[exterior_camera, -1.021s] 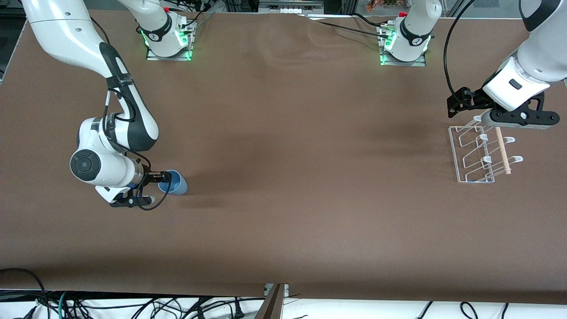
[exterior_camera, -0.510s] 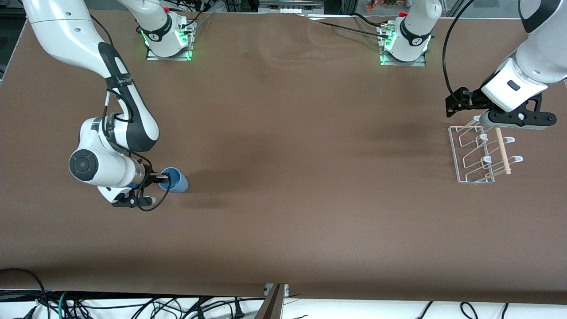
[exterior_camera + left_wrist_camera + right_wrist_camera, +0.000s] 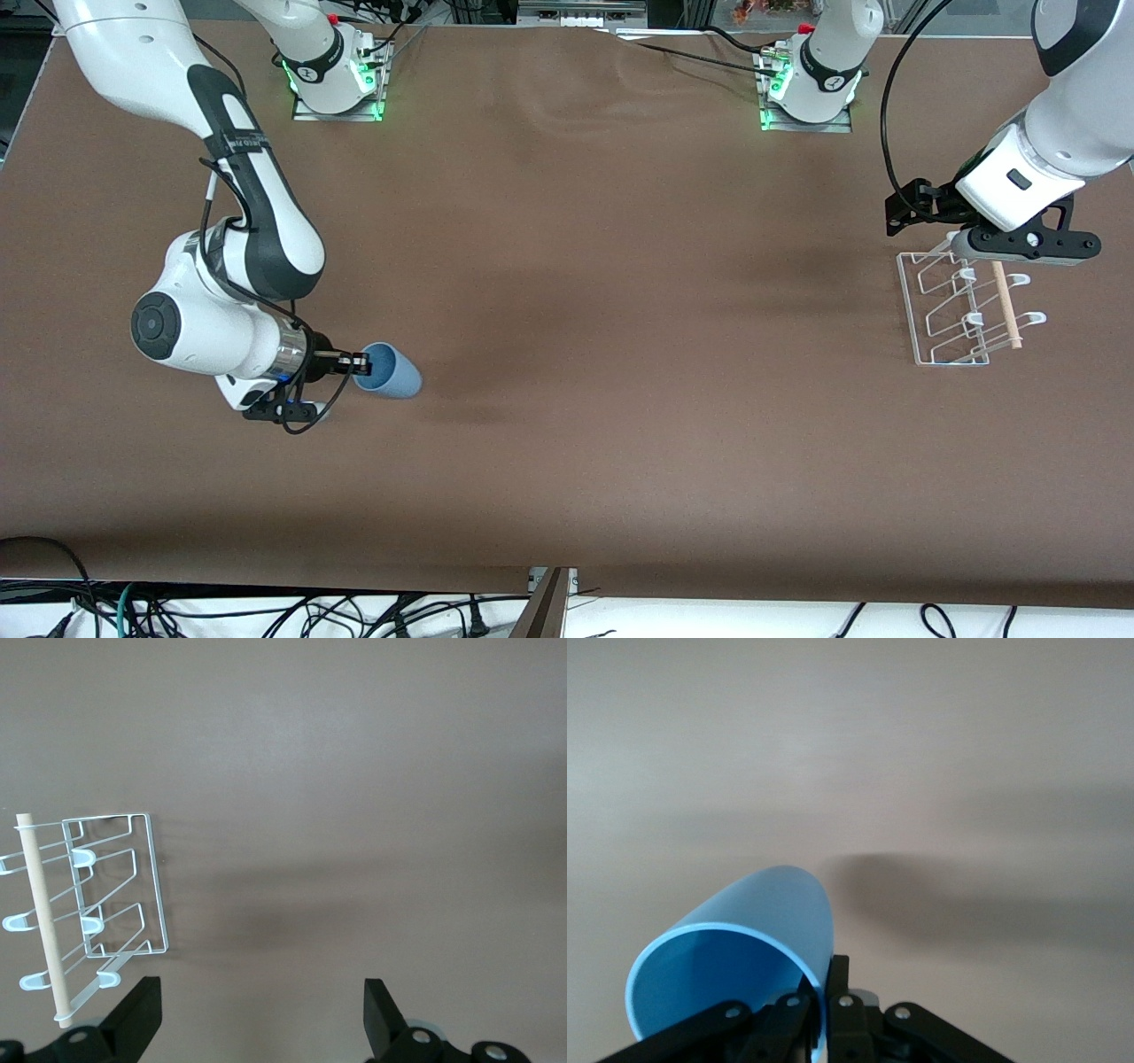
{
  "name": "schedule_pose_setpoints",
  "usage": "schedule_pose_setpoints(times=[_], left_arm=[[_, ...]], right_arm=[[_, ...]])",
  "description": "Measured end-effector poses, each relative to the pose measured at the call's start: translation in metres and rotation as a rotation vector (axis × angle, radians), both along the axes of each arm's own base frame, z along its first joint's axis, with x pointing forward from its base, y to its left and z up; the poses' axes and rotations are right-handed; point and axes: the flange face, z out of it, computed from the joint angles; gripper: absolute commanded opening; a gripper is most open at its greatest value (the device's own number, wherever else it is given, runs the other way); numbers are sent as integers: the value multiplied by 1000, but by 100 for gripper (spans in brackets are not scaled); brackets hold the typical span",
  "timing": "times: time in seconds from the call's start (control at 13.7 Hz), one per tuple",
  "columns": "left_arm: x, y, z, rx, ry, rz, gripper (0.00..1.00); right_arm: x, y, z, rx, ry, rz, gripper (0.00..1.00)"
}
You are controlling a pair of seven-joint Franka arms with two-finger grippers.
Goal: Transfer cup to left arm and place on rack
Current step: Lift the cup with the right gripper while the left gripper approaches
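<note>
Starting at the right arm's end of the table: the right gripper (image 3: 358,361) has its fingers pinched tight on the rim of the cup (image 3: 392,371), one finger inside the mouth and one outside. The light-blue cup is tipped on its side, mouth toward the wrist, base pointing toward the table's middle. From the front view it is hard to say whether the cup is clear of the brown table (image 3: 567,266) or brushing it; its shadow sits close by. In the right wrist view the cup (image 3: 735,948) fills the lower part of the picture, its rim cut off by the edge, and the right gripper (image 3: 819,997) shows as black linkages meeting at the cup's wall; the fingertips themselves are in view at the rim.

Across the middle the tabletop is bare and smooth, with soft shadows.

At the left arm's end, the rack (image 3: 961,306) stands on the table, white wire loops with a wooden dowel (image 3: 1005,301) across it. The left gripper (image 3: 912,213) hangs over the rack's edge nearest the bases, waiting; its fingers are hard to make out in the front view. The left wrist view settles it: the two black fingers (image 3: 133,1019) stand wide apart, nothing between them, both cut off at the picture's edge, with the rack (image 3: 111,904) below.
</note>
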Motion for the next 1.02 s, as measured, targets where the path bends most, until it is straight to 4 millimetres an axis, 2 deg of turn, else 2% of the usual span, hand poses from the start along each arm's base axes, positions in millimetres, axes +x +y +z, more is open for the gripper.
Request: schedule_pose_setpoints(times=[0.22, 0.51, 0.8, 1.02], left_arm=[[0, -2, -1, -16, 3, 2, 100], [6, -17, -15, -175, 45, 8, 100], [33, -25, -18, -349, 16, -136, 100], [53, -29, -45, -526, 0, -322, 100]], right_arm=[[-6, 57, 31, 130, 55, -125, 0], [-19, 123, 65, 306, 143, -243, 0], [-34, 192, 89, 458, 175, -335, 0], [-47, 235, 101, 489, 222, -370, 0]])
